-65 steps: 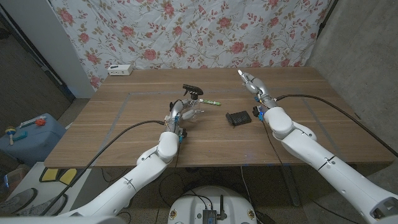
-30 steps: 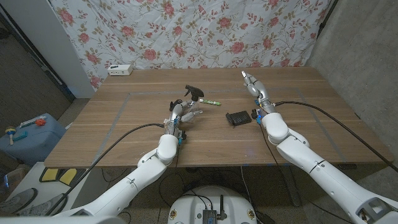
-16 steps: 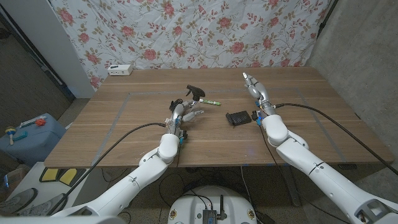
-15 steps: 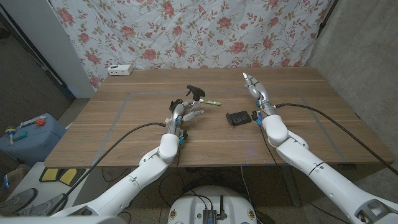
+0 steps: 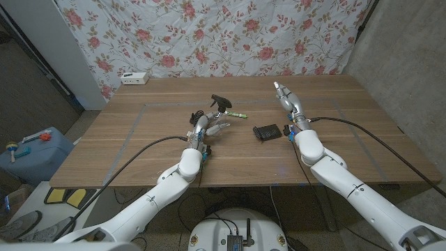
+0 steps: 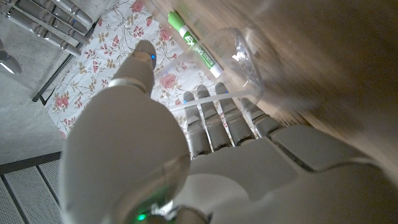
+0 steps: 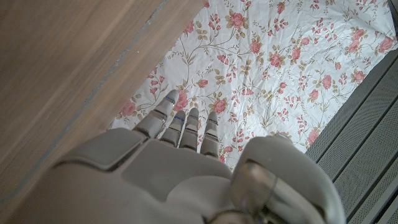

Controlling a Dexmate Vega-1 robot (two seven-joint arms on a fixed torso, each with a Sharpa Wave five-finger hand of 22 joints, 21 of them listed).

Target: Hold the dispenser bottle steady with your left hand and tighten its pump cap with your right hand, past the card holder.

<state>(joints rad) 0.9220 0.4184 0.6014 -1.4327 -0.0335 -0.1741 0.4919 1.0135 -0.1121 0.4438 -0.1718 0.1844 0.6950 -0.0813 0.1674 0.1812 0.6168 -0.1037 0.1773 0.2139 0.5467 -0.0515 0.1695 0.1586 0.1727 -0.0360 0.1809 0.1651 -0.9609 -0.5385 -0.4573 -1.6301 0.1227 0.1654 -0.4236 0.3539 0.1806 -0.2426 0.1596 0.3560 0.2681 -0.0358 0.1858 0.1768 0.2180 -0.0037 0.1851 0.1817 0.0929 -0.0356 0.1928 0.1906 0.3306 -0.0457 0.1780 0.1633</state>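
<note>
A clear dispenser bottle (image 5: 212, 117) with a black pump cap (image 5: 219, 103) stands tilted at the table's middle, and my left hand (image 5: 205, 128) holds its body from the near side. In the left wrist view the clear bottle (image 6: 241, 61) lies against my left hand's fingers (image 6: 217, 121), with the thumb beside it. The black card holder (image 5: 266, 132) lies flat to the right of the bottle. My right hand (image 5: 286, 97) is lifted over the table beyond the card holder, fingers straight and close together, holding nothing. Its fingertips point toward the floral curtain.
A green marker (image 5: 237, 114) lies just behind the bottle and also appears as a green marker (image 6: 198, 42) in the left wrist view. A white device (image 5: 134, 78) sits at the far left table edge. A floral curtain (image 5: 223, 35) hangs behind the table.
My left hand has shifted slightly right with the bottle, so the black cap stands a little further right. My right hand has eased a little right and toward me.
</note>
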